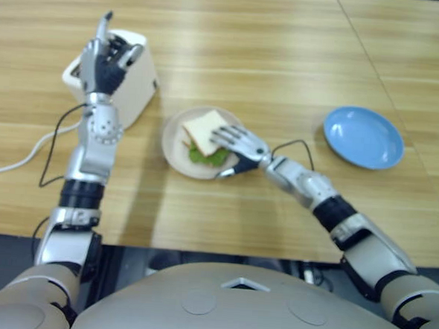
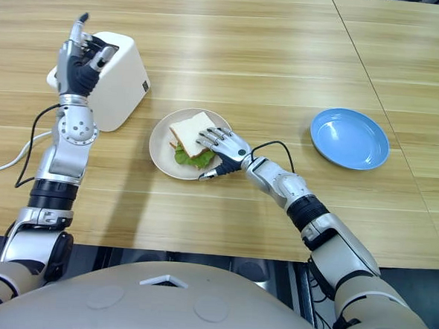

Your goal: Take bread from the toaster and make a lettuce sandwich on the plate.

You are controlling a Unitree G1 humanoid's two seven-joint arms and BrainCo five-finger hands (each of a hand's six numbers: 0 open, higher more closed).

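The right hand [image 2: 224, 146] lies on the sandwich. Its fingers are stretched almost flat across the top slice of bread [image 2: 188, 129], and its thumb points down towards the near rim of the plate [image 2: 160, 153]. It grips nothing.

Under that slice, green lettuce [image 2: 191, 158] sticks out on the near side, and the edge of a second slice shows at the left. That makes one sandwich, on one round cream plate near the middle of the table [image 2: 248, 54].

A second plate, the blue plate [image 2: 349, 139], sits well apart to the right.

The left hand [image 2: 78, 63] is raised at the far left with one finger straight up and the rest curled in, holding nothing.

Just behind it stands one white toaster [image 2: 124, 84]. One white cord [image 1: 11, 164] trails off to the left edge.

In the left eye view the raised hand overlaps much of the toaster's top. In the right eye view the hand stands more to the toaster's left, but still covers much of the top.
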